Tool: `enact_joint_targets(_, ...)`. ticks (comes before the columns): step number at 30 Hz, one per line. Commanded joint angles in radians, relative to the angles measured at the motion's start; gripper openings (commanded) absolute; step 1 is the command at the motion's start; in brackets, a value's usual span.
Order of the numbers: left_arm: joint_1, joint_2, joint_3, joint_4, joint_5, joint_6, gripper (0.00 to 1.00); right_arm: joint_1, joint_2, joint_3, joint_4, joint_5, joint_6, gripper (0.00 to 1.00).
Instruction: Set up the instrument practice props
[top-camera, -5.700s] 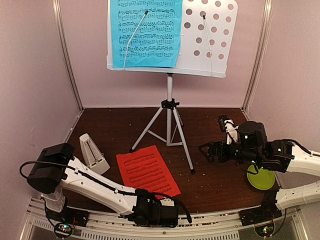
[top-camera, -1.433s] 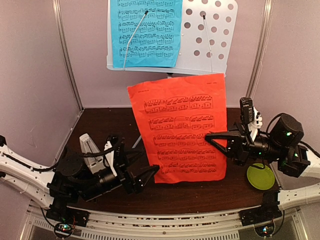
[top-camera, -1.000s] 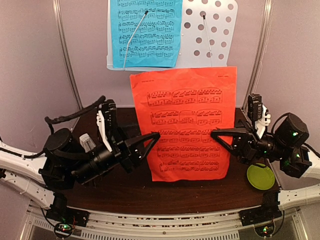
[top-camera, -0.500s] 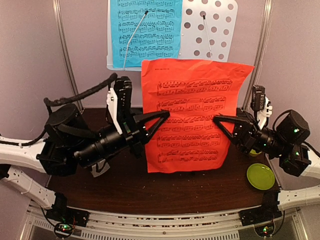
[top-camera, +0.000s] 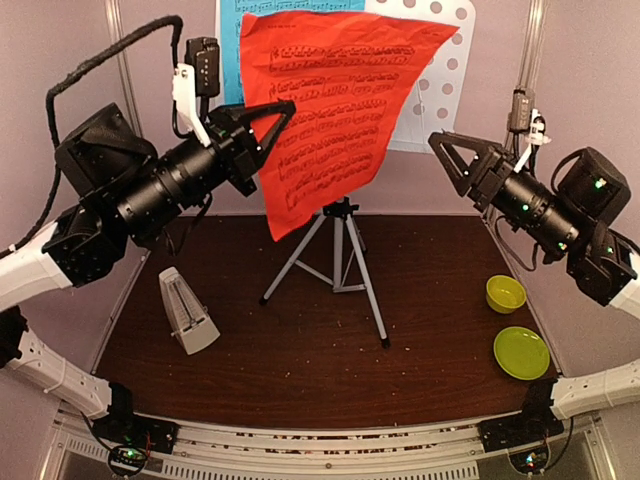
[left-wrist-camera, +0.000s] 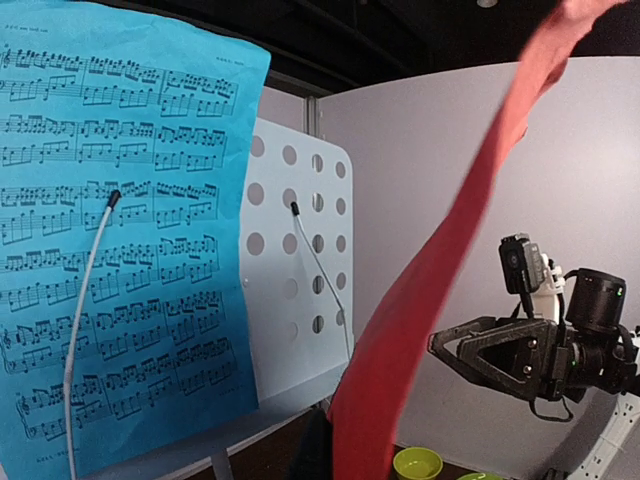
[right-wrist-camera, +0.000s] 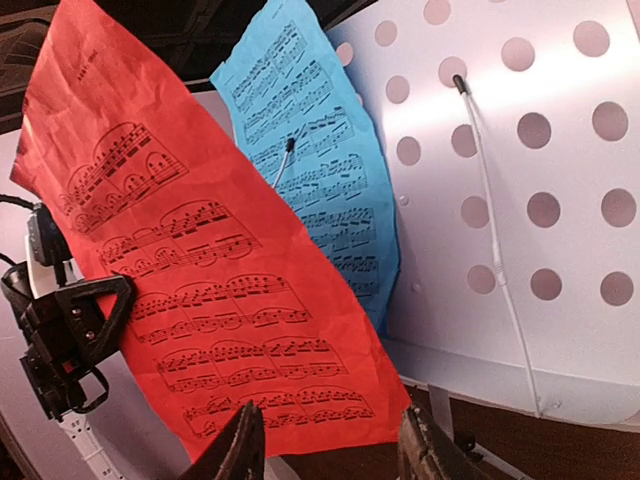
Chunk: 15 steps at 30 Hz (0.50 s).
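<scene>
My left gripper (top-camera: 272, 122) is shut on the left edge of the red music sheet (top-camera: 335, 95) and holds it high in front of the white perforated music-stand desk (top-camera: 443, 70). The sheet hangs slanted and hides most of the blue music sheet (left-wrist-camera: 120, 250), which lies on the desk's left half under a wire retainer. My right gripper (top-camera: 450, 155) stands open to the right of the red sheet (right-wrist-camera: 200, 270), apart from it, with nothing between its fingers (right-wrist-camera: 236, 448). The grey tripod (top-camera: 340, 250) stands mid-table. The white metronome (top-camera: 186, 311) stands at the left.
A lime-green bowl (top-camera: 505, 293) and a flat lime-green dish (top-camera: 522, 352) sit at the right of the brown table. Pale walls close in the back and both sides. The desk's right half (right-wrist-camera: 520, 200) is bare, with a second wire retainer over it.
Both arms have risen. The left gripper closed on the red sheet's left edge and lifted it to the desk; the right gripper opened, let go and now stands apart from it.
</scene>
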<state>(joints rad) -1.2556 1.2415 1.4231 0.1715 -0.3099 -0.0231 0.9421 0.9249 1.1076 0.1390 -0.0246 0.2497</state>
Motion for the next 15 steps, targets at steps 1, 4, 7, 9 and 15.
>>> enact_joint_targets(1,0.050,0.053,0.142,-0.085,0.014,0.016,0.00,-0.012,0.086,0.137,-0.118,0.200,-0.047,0.50)
enact_joint_targets(4,0.077,0.094,0.239,-0.155,-0.012,0.017,0.00,-0.025,0.145,0.235,-0.171,0.289,-0.064,0.53)
enact_joint_targets(7,0.109,0.126,0.306,-0.189,-0.005,0.002,0.00,-0.034,0.201,0.326,-0.230,0.358,-0.091,0.58)
enact_joint_targets(9,0.132,0.141,0.347,-0.199,0.005,-0.007,0.00,-0.040,0.236,0.378,-0.259,0.390,-0.113,0.59)
enact_joint_targets(15,0.166,0.200,0.462,-0.231,0.030,0.016,0.00,-0.066,0.316,0.491,-0.299,0.429,-0.164,0.59)
